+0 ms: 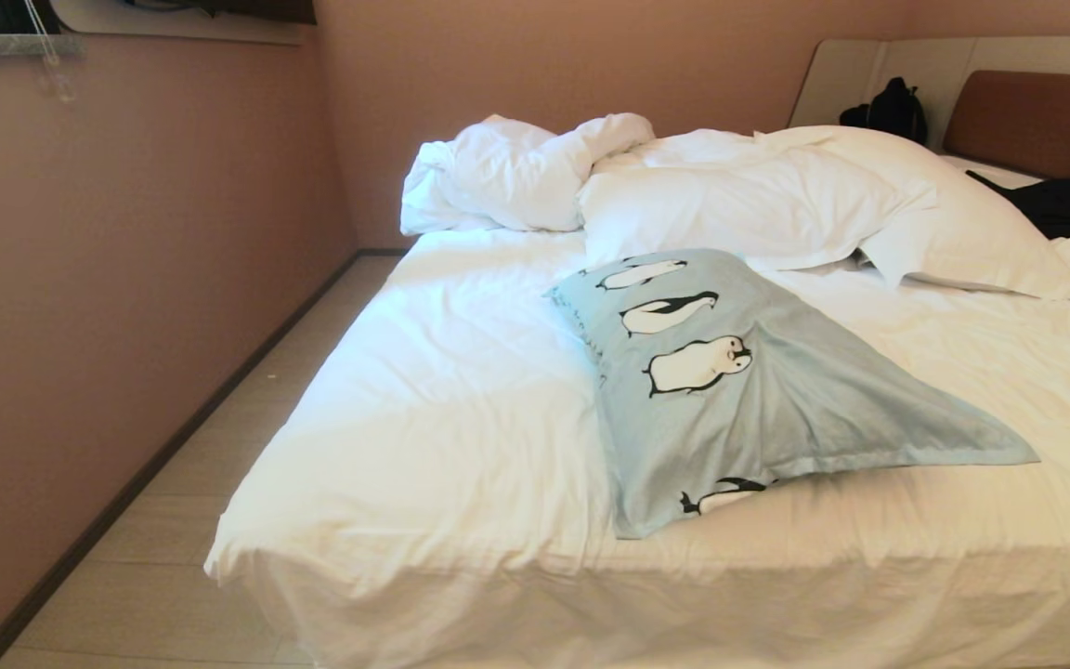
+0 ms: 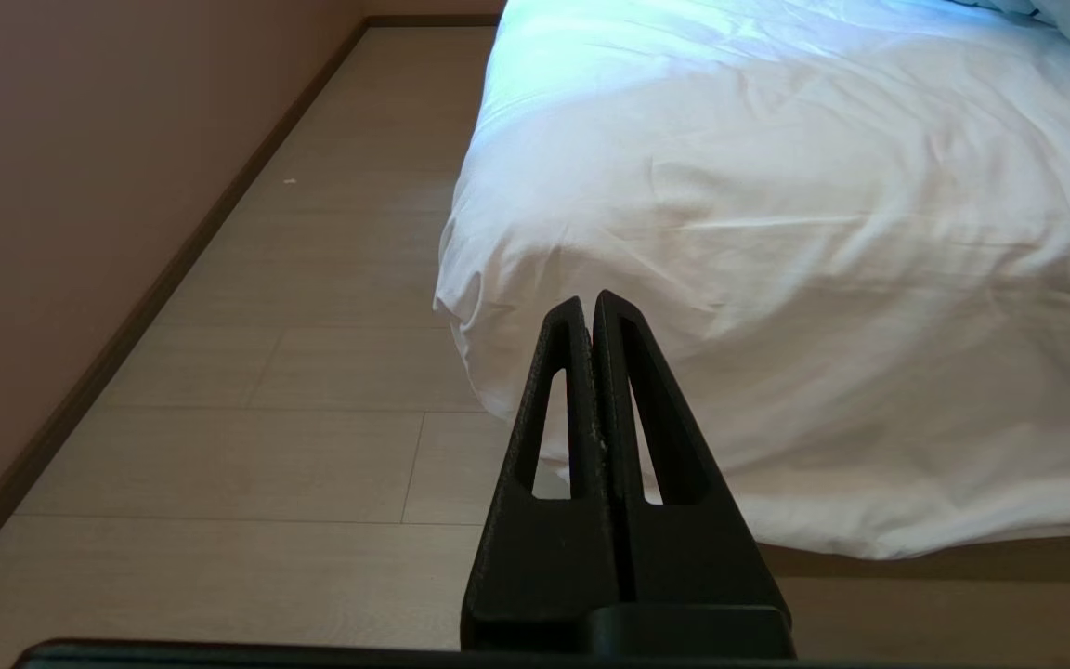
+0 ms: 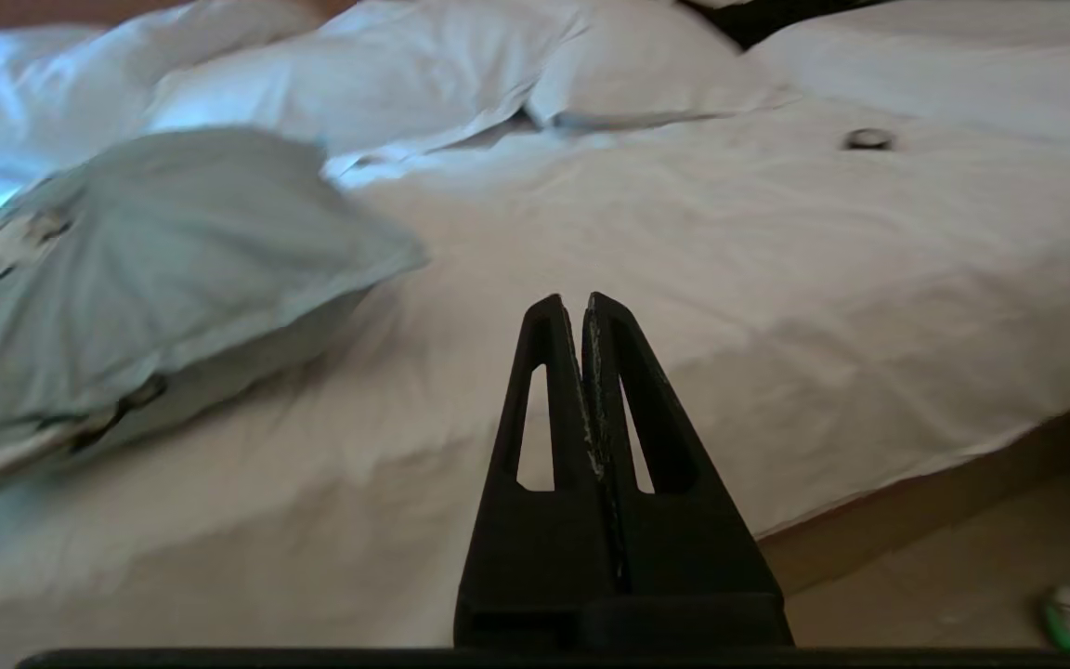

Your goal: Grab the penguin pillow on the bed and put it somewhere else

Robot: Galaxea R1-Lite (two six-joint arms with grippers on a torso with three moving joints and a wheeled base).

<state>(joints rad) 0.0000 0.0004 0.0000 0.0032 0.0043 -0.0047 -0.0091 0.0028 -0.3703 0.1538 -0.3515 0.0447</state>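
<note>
Penguin pillow is lying loose near the bed edge, within reach; right gripper is aiming beside it, fingers together, empty; left gripper closed, parked by the corner.

penguin pillow on bed — near front edge

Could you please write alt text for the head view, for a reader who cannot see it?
A pale blue penguin pillow lies printed face up near the front edge of a bed with wrinkled white sheets. White pillows and a bunched duvet sit behind it, with pink walls to the left. Neither arm is in view.
</note>
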